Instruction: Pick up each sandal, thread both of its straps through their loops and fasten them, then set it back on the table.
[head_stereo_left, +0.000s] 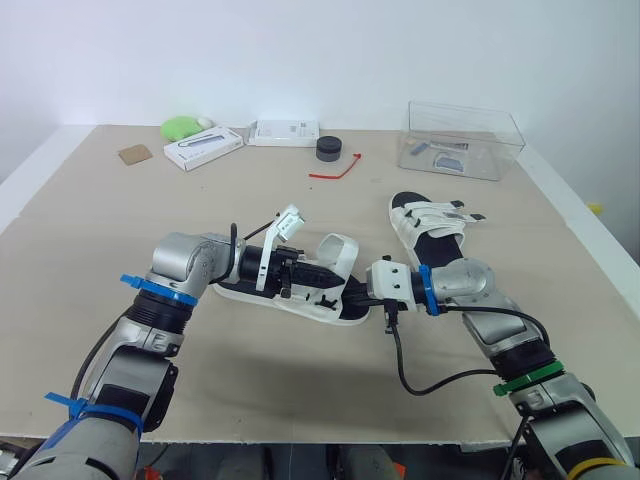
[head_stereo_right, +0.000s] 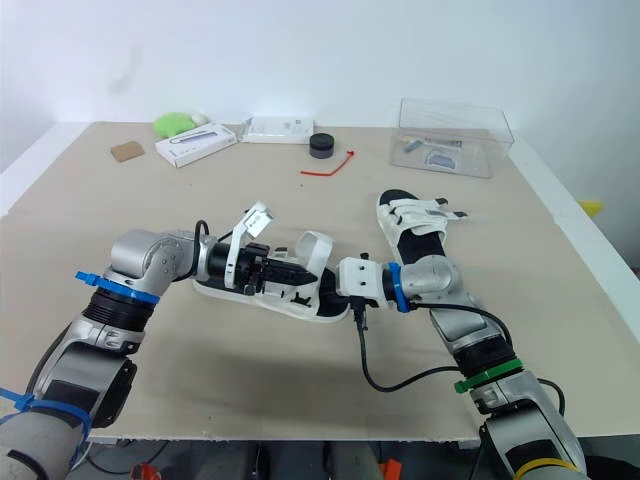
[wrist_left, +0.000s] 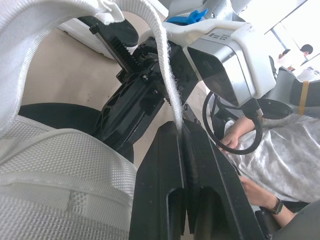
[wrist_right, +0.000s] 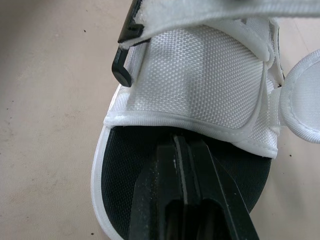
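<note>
Threading | we pinch the strap (wrist_left: 162, 60) between jaws of the left gripper (wrist_left: 181, 131) | right gripper (wrist_right: 184, 146) closed, footbed (wrist_right: 125, 170) of the sandal (wrist_right: 200, 65) under its jaws | strap bows loosely, untwisted.

Our arms bend inward, left gripper (head_stereo_left: 328, 278) and right gripper (head_stereo_left: 355, 293) nearly meeting at centre frame. Both are closed, the left pinching a strap (wrist_left: 161, 60).

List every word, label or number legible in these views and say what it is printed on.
Nothing here is legible.
White flat box at the table's far side: dark print on its top, too small to read.
White box with a long grey picture on its lid: print too small to read.
White wrist housing: row of tiny marks, blurred.
</note>
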